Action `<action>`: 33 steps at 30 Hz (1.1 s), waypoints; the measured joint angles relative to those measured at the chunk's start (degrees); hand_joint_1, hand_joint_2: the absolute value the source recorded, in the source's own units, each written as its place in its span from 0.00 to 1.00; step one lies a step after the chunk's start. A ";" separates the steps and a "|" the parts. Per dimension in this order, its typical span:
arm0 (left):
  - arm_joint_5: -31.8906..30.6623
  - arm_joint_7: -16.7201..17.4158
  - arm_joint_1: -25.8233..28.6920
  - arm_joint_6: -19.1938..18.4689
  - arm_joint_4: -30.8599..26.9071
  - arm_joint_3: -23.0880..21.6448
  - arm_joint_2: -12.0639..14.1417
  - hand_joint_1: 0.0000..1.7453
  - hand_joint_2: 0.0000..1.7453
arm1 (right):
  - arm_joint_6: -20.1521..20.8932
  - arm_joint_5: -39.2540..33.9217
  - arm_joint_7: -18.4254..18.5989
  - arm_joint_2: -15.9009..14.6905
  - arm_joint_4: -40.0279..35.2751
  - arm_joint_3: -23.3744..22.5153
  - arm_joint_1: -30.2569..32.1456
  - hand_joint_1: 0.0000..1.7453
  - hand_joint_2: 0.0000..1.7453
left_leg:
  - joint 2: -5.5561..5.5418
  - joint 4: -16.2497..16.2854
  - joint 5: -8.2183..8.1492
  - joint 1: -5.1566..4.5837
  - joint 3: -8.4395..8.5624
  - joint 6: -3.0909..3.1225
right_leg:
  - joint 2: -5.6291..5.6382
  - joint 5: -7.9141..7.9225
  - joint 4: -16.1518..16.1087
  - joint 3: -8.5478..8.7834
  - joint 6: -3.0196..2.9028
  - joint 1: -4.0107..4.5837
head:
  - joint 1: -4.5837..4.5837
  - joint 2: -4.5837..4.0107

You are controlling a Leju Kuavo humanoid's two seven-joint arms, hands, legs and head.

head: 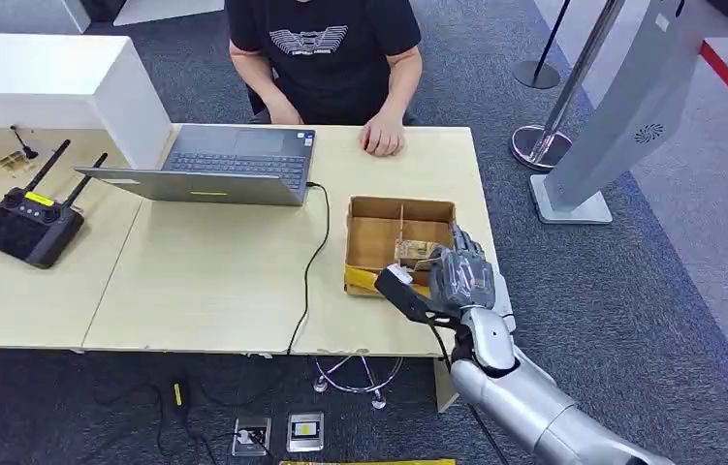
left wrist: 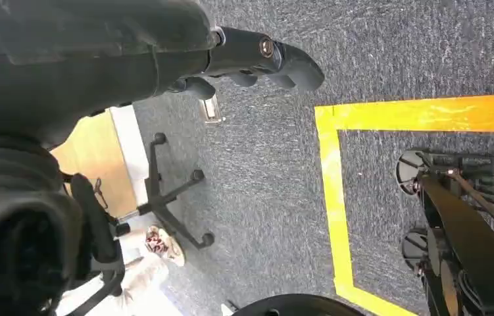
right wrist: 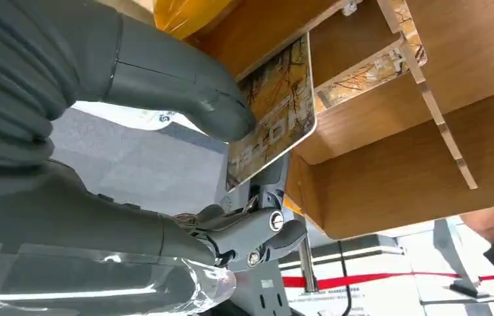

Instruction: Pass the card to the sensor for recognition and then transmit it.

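My right hand (right wrist: 165, 164) pinches the card (right wrist: 277, 112) between thumb and fingers, just over the cardboard box (head: 379, 232) on the surface (head: 214, 281). My left hand (left wrist: 257, 62) hangs empty, fingers open. Sensor pass and handover remain.

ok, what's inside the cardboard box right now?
The cardboard box has a clear divider, with another card lying behind it. The right hand pinches a card over the near compartment; its fingers hide what lies beneath.
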 joint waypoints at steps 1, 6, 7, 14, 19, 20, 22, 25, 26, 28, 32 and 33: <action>-0.02 0.00 0.00 0.00 0.00 0.00 0.00 0.00 0.00 | -0.11 -0.11 0.00 0.07 0.20 0.00 -0.06 1.00 1.00 | 0.00 0.00 0.00 0.00 0.00 0.00 | 0.00 0.00 0.00 0.00 0.00 0.00 | 0.00 0.00; -0.22 0.00 0.00 0.00 0.00 -0.02 0.26 0.00 0.00 | -0.55 -0.11 0.02 0.17 0.63 0.00 -0.18 1.00 1.00 | 0.00 0.00 0.00 0.00 0.00 0.00 | 0.00 0.00 0.00 0.01 0.00 0.00 | 0.00 0.00; -0.35 0.00 0.00 0.00 0.00 -0.04 0.29 0.00 0.00 | -0.57 -0.09 0.02 0.17 0.63 0.00 -0.21 1.00 1.00 | 0.00 0.00 0.00 0.00 0.00 0.00 | 0.00 0.00 0.00 0.00 0.00 0.00 | 0.02 0.00; -0.63 -0.20 0.00 0.00 0.00 -0.17 0.40 0.00 0.00 | -3.19 4.13 1.38 0.15 -0.48 -0.09 -1.54 1.00 1.00 | 0.01 0.00 0.00 0.00 0.00 0.00 | 0.04 0.03 0.01 0.00 -0.03 0.00 | 0.00 0.00; -0.68 -0.61 -0.01 0.00 0.00 -0.24 0.42 0.00 0.00 | -2.03 7.76 1.73 0.17 -4.21 -0.70 -3.77 1.00 1.00 | 0.04 0.00 0.01 0.00 0.04 0.00 | 0.03 0.03 0.02 0.01 -0.03 0.01 | 0.00 0.00; -0.70 -0.66 -0.01 0.00 0.00 -0.24 0.42 0.00 0.00 | -1.94 8.00 1.84 0.17 -4.81 -0.96 -4.01 1.00 1.00 | 0.03 0.00 0.01 0.00 0.03 0.00 | 0.02 0.03 0.02 0.01 -0.03 0.01 | 0.02 0.00; -0.74 -0.79 0.01 0.00 0.00 -0.24 0.42 0.00 0.00 | -1.97 8.87 1.86 0.17 -5.77 -1.09 -4.40 1.00 1.00 | 0.03 0.00 0.01 0.00 0.02 0.00 | 0.04 0.03 0.02 0.02 -0.03 0.01 | 0.02 0.00; -0.94 -0.79 -0.01 0.00 0.00 -0.26 0.42 0.00 0.00 | -1.79 9.84 1.49 0.35 -6.75 -1.11 -5.32 1.00 1.00 | 0.03 0.00 0.01 0.00 0.03 0.00 | 0.06 0.03 0.03 0.02 -0.03 0.00 | 0.02 0.00; -1.03 -0.79 -0.01 0.00 0.00 -0.26 0.42 0.00 0.00 | -1.53 10.01 1.33 0.55 -7.02 -1.14 -5.77 1.00 1.00 | 0.03 0.00 0.01 0.00 0.03 0.00 | 0.06 0.03 0.03 0.01 -0.03 0.00 | 0.02 0.00; -1.07 -0.79 -0.01 0.00 0.00 -0.26 0.37 0.00 0.00 | -0.87 10.47 1.20 1.05 -7.63 -1.14 -6.53 1.00 1.00 | 0.04 0.00 0.01 0.00 0.04 0.00 | 0.05 0.03 0.02 0.02 -0.03 0.01 | 0.00 0.00; -1.07 -0.70 0.00 0.00 0.00 -0.26 0.26 0.00 0.00 | -0.41 10.51 0.46 2.01 -7.67 -1.14 -6.97 1.00 1.00 | 0.03 0.00 0.01 0.00 0.03 -0.01 | 0.03 0.03 0.02 0.01 -0.03 0.01 | 0.00 0.00; -1.09 -0.61 0.00 0.00 0.00 -0.26 0.24 0.00 0.00 | -0.41 10.51 0.37 2.16 -7.67 -1.14 -7.01 1.00 1.00 | 0.03 0.00 0.01 0.00 0.03 -0.01 | 0.04 0.03 0.03 0.02 -0.03 0.01 | 0.00 0.00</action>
